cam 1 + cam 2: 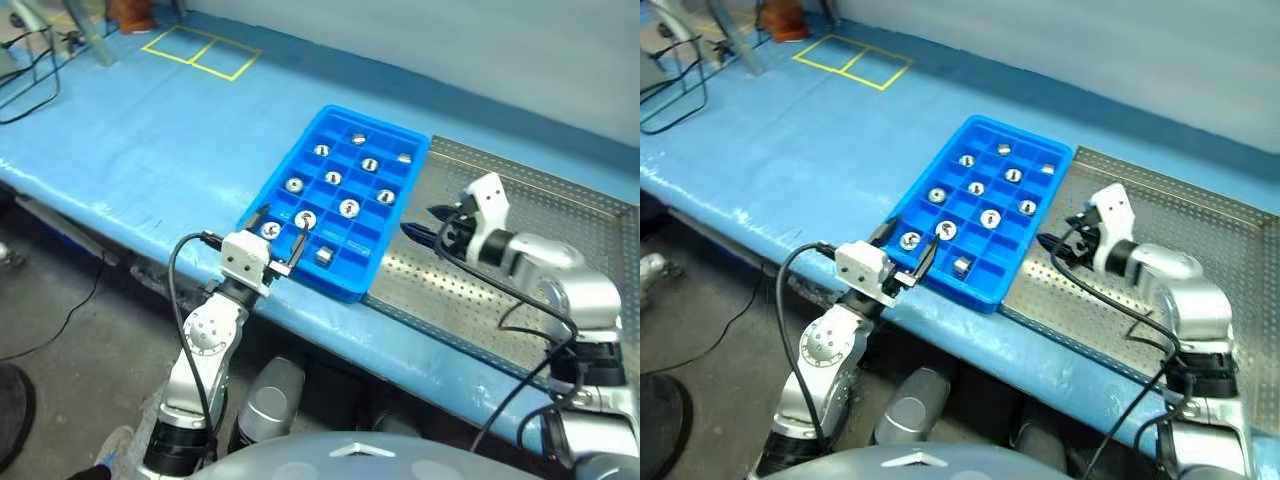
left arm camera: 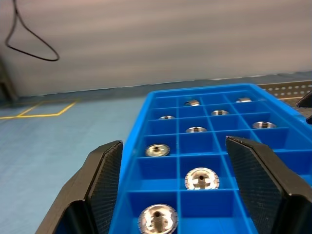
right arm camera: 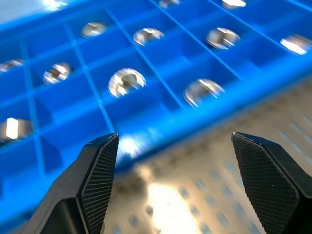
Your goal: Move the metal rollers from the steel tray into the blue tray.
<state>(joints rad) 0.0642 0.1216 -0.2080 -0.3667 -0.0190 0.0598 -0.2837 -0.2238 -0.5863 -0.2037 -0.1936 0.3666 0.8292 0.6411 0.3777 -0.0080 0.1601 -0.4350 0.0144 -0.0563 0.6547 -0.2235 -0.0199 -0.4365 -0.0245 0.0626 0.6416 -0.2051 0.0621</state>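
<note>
my left gripper (image 1: 277, 240) hovers at the blue tray's (image 1: 300, 160) near corner, fingers wide, empty. rollers (image 1: 349, 207) sit in its cells. right gripper (image 1: 428, 224), fingers wide and empty, hangs over the steel tray (image 1: 560, 200); i'd find a remaining roller first, then descend squarely.

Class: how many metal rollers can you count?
11 rollers, one per cell in the blue tray: four far end, four middle, three near end. The right arm may hide others on the steel tray.
</note>
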